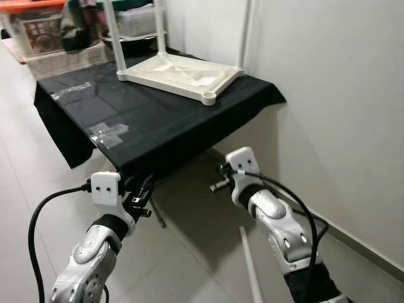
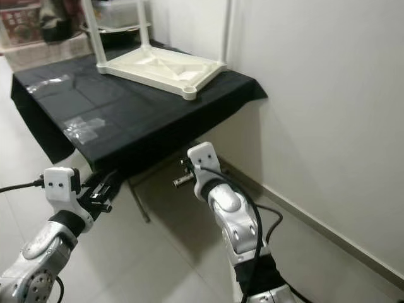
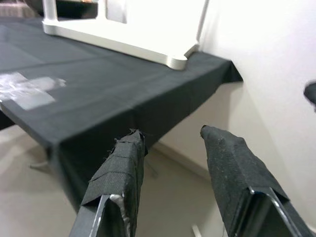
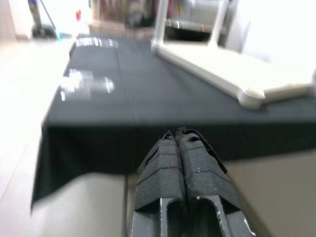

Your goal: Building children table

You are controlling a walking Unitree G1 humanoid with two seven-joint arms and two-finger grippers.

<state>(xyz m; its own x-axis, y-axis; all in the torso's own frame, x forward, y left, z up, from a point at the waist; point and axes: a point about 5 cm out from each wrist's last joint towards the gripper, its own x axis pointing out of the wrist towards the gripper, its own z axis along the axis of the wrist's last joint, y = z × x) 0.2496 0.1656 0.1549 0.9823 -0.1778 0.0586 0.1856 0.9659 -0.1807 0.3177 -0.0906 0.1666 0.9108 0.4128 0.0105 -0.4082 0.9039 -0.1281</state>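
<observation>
A white children's table (image 1: 183,72) lies upside down on a black-clothed table (image 1: 151,126). White legs (image 1: 113,31) stand up from its far corners. The near corner socket (image 1: 209,98) holds no leg. One loose white leg (image 1: 249,265) lies on the floor by the wall. My left gripper (image 1: 144,197) hangs in front of the cloth's front edge, open and empty (image 3: 170,134). Higher than the cloth's front edge, my right gripper (image 1: 218,185) is shut on nothing (image 4: 175,133) and points at the overturned table (image 4: 227,69).
A white wall (image 1: 328,95) runs close along the right side. Clear storage boxes (image 1: 44,35) stand behind the table at the left. Tape patches (image 1: 108,132) are stuck on the cloth. Metal table legs (image 1: 158,218) show under the overhang, with pale tiled floor around.
</observation>
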